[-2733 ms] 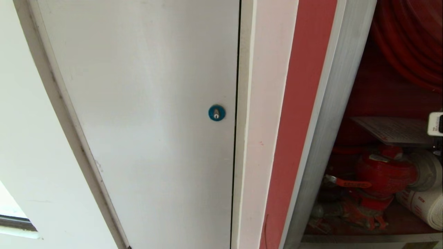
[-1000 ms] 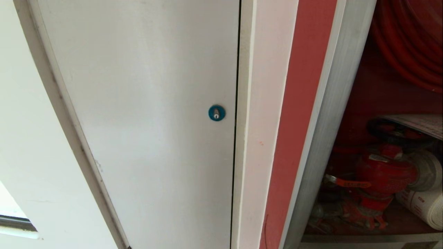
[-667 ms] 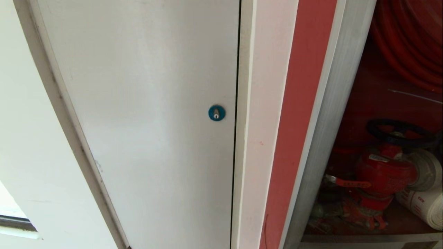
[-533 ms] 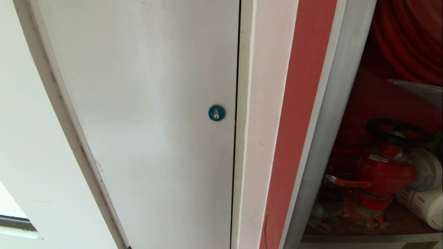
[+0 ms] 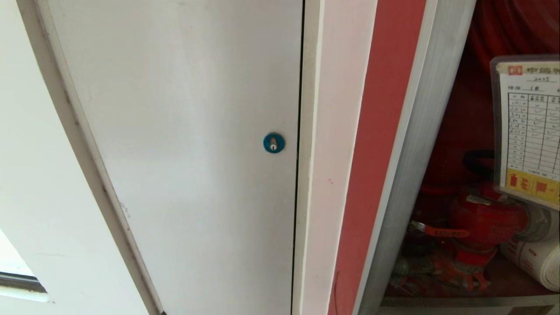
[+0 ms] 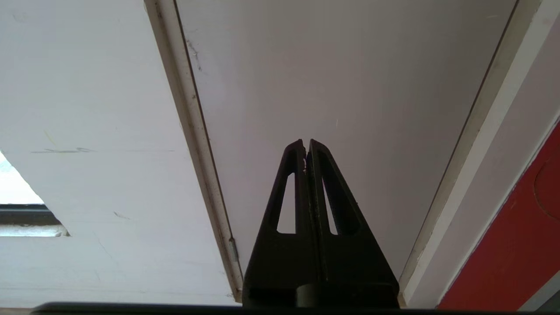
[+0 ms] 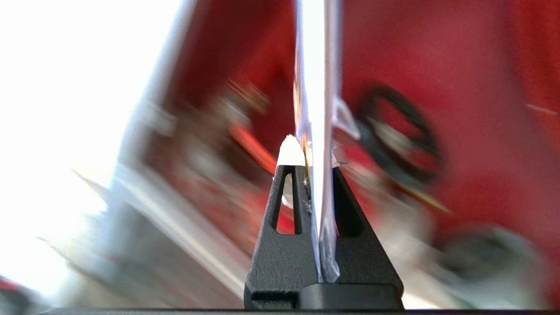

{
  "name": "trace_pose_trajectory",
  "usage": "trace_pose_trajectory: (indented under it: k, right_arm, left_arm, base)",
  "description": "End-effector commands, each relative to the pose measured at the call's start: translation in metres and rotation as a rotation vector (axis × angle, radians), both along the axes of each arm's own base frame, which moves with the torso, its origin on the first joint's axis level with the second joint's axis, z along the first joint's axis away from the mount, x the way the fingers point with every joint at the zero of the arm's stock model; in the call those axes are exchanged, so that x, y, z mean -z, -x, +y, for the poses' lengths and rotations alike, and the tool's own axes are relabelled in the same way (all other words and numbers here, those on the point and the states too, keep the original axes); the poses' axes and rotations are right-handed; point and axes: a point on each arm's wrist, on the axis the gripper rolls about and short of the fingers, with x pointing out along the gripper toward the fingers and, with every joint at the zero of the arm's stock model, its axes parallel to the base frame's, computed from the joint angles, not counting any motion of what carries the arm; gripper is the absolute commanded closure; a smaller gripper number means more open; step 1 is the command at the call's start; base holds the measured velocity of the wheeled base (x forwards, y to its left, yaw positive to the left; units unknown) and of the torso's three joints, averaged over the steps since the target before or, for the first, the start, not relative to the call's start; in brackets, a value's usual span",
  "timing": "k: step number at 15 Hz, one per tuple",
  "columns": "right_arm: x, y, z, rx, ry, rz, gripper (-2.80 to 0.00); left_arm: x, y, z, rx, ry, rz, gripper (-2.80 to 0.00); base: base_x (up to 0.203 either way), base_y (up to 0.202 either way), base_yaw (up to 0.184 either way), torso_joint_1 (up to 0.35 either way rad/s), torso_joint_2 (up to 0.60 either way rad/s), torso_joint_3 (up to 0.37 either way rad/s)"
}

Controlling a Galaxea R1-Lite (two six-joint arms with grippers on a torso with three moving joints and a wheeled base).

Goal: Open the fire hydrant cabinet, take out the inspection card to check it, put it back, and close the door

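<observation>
The fire hydrant cabinet (image 5: pixel 420 153) stands open at the right of the head view, showing its red lining. The inspection card (image 5: pixel 527 131) is held upright inside the opening. Its printed table and yellow strip face the head camera, and its right part is cut off by the picture's edge. In the right wrist view the card (image 7: pixel 317 87) appears edge-on, clamped between the fingers of my right gripper (image 7: pixel 313 162). My left gripper (image 6: pixel 306 142) is shut and empty, parked in front of the white door. The cabinet's own door is out of view.
A plain white door with a round blue lock (image 5: pixel 274 142) fills the left of the head view. In the cabinet sit a red hydrant valve (image 5: pixel 485 223), a black handwheel (image 5: pixel 477 162) partly behind the card, a white rolled hose (image 5: pixel 536 262) and a red hose reel (image 5: pixel 516 26).
The card lay flat over the valve, then tipped edge-on and rose. Now it stands upright with its printed face toward the head camera. The left arm has not moved.
</observation>
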Motion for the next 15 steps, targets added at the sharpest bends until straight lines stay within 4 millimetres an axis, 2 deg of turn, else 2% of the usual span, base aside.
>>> trace_pose_trajectory:
  k: [1,5,8,15]
  right_arm:
    - [0.0,-0.002,0.002,-0.107,-0.14,0.037,0.0]
    - [0.0,-0.004,0.005,-0.285,-0.375,0.127,0.0]
    - [0.001,-0.012,0.009,-0.431,-0.417,0.192,0.0]
    - [0.003,-0.071,0.03,-0.69,-0.442,0.393,0.0]
  left_arm:
    - [0.0,0.0,0.0,0.0,0.0,0.0,0.0]
    - [0.0,0.0,0.0,0.0,0.0,0.0,0.0]
    - [0.0,0.0,0.0,0.0,0.0,0.0,0.0]
    - [0.0,0.0,0.0,0.0,0.0,0.0,0.0]
  base:
    - [0.0,0.0,0.0,0.0,0.0,0.0]
    - [0.0,0.0,0.0,0.0,0.0,0.0]
    - [0.0,0.0,0.0,0.0,0.0,0.0]
    - [0.0,0.0,0.0,0.0,0.0,0.0]
